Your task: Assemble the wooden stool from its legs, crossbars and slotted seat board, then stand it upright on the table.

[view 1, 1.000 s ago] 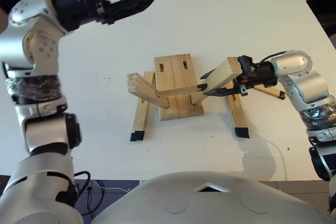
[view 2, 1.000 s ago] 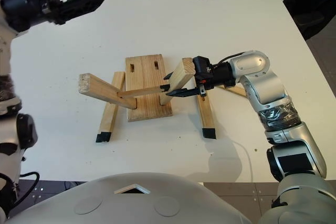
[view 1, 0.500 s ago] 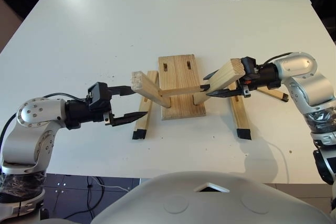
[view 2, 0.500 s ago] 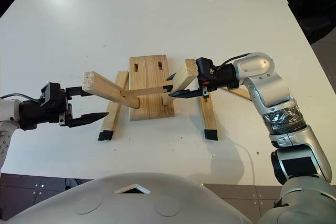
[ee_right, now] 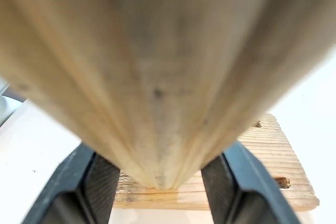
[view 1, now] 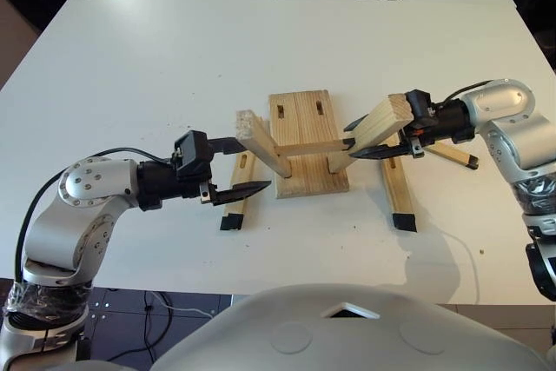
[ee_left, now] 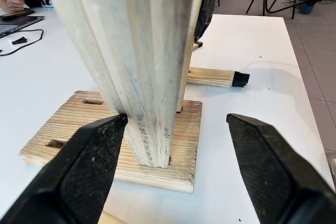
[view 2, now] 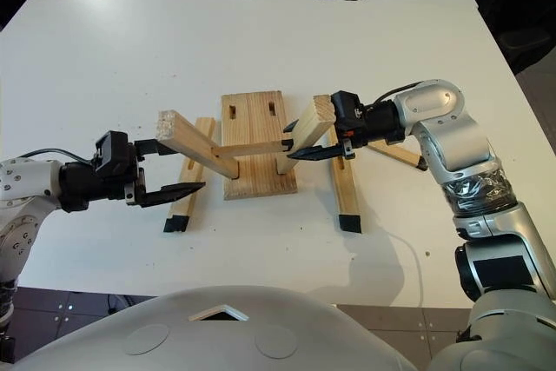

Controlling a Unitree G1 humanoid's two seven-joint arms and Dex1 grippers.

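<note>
Desk (view 1: 174, 67): one white top, carrying all the parts.
Seat board (view 1: 300, 119): one, lying flat at the middle of the desk, with its two slots (view 1: 280, 112) lying toward the far edge.
Legs: four in all.
Flat legs: two, lying on the desk. The left flat leg (view 1: 232, 211) is lying just left of the board and the right flat leg (view 1: 398, 193) just right of it, their black caps pointing at the near edge.
Frame: one, made of the left frame leg (view 1: 261, 143) and the right frame leg (view 1: 375, 126), with one crossbar (view 1: 308, 149) joining them. It is standing tilted over the board's near half.
Loose bar (view 1: 452, 154): one thinner stick, lying toward the right edge.
Right gripper (view 1: 352, 138): clamping the right frame leg between its fingers.
Left gripper (view 1: 252, 162): gaping wide and straddling the left frame leg. One finger (ee_left: 94, 166) is sitting just beside the wood, the other well apart from it.
</note>
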